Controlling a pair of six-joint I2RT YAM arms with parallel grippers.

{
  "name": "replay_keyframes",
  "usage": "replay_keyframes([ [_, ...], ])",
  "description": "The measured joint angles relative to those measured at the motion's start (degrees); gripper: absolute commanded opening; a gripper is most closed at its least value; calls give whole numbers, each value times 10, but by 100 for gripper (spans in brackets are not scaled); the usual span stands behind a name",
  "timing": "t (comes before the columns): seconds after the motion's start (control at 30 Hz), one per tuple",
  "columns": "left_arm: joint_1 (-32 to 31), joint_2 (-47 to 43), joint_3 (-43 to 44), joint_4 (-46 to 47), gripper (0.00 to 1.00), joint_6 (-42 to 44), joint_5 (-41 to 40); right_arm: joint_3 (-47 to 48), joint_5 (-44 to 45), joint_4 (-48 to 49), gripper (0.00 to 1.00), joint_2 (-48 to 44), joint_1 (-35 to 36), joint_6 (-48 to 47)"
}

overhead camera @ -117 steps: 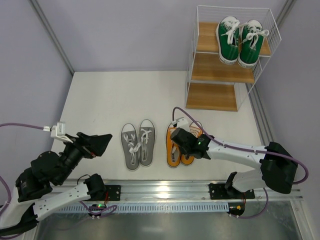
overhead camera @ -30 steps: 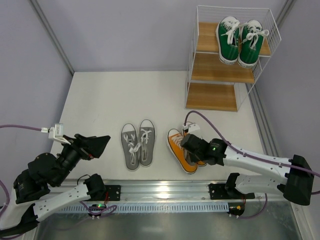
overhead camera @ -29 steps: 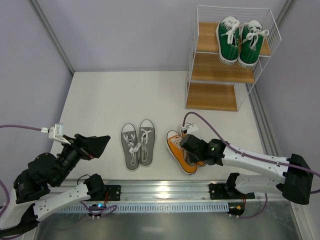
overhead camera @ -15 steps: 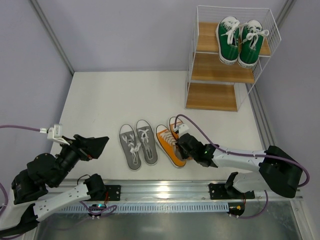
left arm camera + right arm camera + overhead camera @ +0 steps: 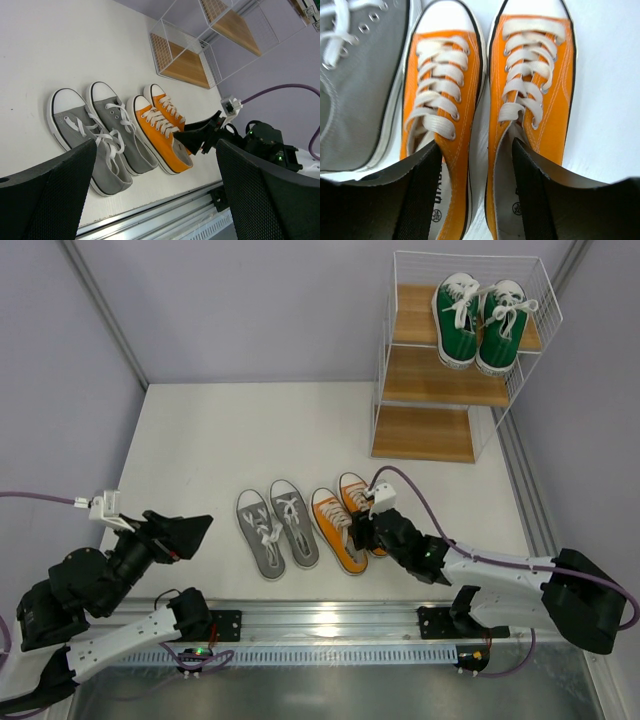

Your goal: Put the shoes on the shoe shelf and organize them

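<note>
Partly open right tool (image 5: 476, 150), empty, astride orange shoes (image 5: 530, 100), left tool (image 5: 156, 150) wide open.

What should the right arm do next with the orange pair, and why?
Probably lower and close the right gripper on the neighbouring inner walls of the orange pair: its open jaws straddle them at the heels, one finger over each shoe opening.

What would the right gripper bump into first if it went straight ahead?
Most likely the orange shoes. The right gripper points at their heel ends, its open jaws straddling the two neighbouring inner sides. How close it already is, the pictures don't settle.
</note>
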Motion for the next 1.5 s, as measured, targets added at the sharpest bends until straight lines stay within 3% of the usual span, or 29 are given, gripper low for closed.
replay_keyframes([
  [0.17, 0, 0, 0, -5, 100, 0, 0, -28, 8, 35, 57, -56, -1, 9],
  [0.4, 0, 9, 6, -5, 100, 1, 0, -100, 7, 130, 56, -49, 7, 41],
  [0.63, 0, 26, 14, -5, 100, 1, 1, -133, 43, 270, 52, 8, 28, 43],
  [0.77, 0, 28, 15, -5, 100, 1, 2, -111, 54, 299, 47, 69, 37, 41],
  [0.83, 0, 28, 15, -5, 100, 1, 2, -87, 59, 285, 43, 96, 48, 37],
  [0.93, 0, 28, 15, -5, 100, 1, 1, -60, 82, 251, 29, 119, 61, 29],
  [1.07, 0, 26, 16, -6, 100, 1, 0, -56, 108, 228, 10, 112, 62, 29],
  [1.13, 0, 25, 16, -8, 100, 1, 0, -56, 113, 215, 6, 101, 62, 30],
  [1.3, 0, 24, 16, -9, 100, 1, 0, -76, 114, 107, 4, -6, 68, 30],
  [1.5, 0, 24, 16, -1, 100, 5, 0, -81, 144, -71, 4, -197, 71, 16],
])
